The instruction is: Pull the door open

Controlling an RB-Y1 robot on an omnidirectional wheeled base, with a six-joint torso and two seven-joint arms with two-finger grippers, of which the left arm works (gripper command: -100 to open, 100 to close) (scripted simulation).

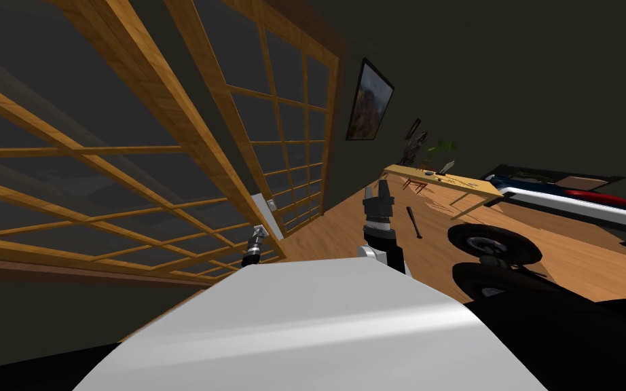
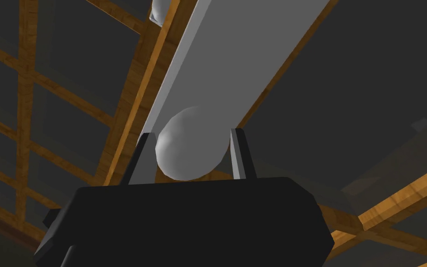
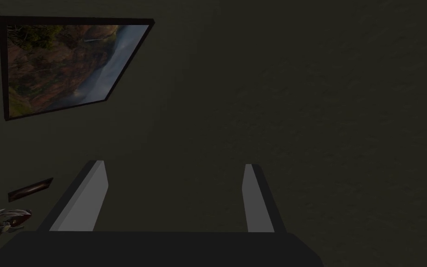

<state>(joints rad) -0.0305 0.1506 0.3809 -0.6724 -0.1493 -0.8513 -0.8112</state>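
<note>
Wooden floor (image 1: 332, 234), dark stick (image 1: 413, 222) lying on it, long wooden table (image 1: 471, 184)

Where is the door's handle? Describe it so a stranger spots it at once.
On the wooden lattice door at my left, a long grey plate lines one stile. The knob is its round bulge, gripped by the left end effector.

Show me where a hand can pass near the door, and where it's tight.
Free: the bare wooden floor between the door and the open right gripper, and on toward the long table. Tight: at the grey knob, which the left gripper clamps right against the door's frame.
</note>
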